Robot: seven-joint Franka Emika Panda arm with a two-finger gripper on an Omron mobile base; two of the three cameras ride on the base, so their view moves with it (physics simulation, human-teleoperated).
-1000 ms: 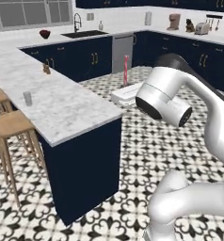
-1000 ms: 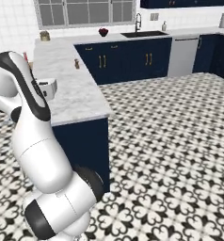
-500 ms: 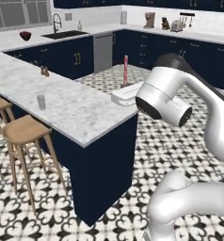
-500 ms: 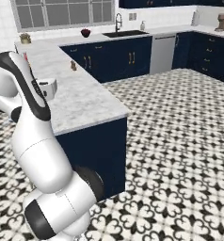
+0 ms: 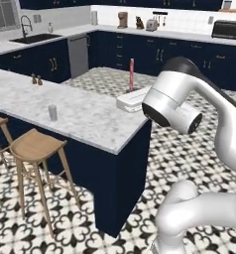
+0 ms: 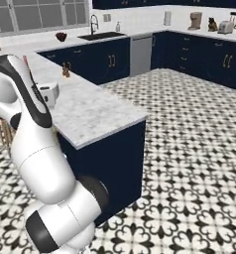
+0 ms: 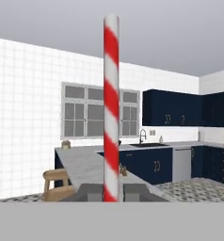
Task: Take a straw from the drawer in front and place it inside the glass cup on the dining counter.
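The gripper (image 7: pixel 111 192) is clenched on the straw (image 7: pixel 111 108), which stands upright between its fingers above the near end of the dining counter (image 5: pixel 90 119). The glass cup (image 5: pixel 52 112) stands upright mid-counter, nearer the stool-side edge, well apart from the straw.

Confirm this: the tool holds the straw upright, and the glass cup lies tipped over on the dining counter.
Wrong on the cup. In the left base view the glass cup stands upright on the dining counter. The tool does hold the straw upright, as the hand view shows.
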